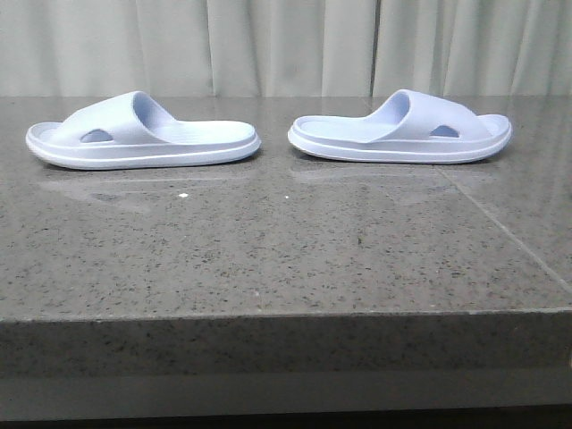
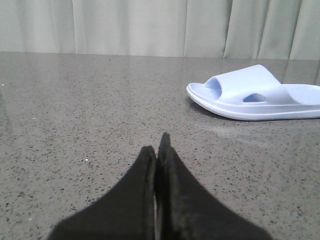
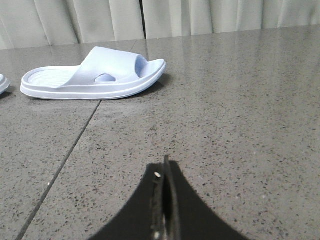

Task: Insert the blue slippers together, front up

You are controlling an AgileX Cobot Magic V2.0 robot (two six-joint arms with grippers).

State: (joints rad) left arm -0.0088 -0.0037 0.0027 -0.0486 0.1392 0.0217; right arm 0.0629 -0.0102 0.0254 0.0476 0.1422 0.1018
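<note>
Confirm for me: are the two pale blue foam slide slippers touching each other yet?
Apart. The front view shows bare grey stone countertop between the left slipper and the right slipper, heel ends facing.

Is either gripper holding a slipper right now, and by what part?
Nothing is held. The left gripper and right gripper are shut on nothing; both blue slippers lie flat on the table.

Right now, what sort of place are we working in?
Probably an indoor test or lab bench: a speckled grey stone-look countertop, pale pleated curtains as backdrop, and only the two blue slippers set out.
</note>
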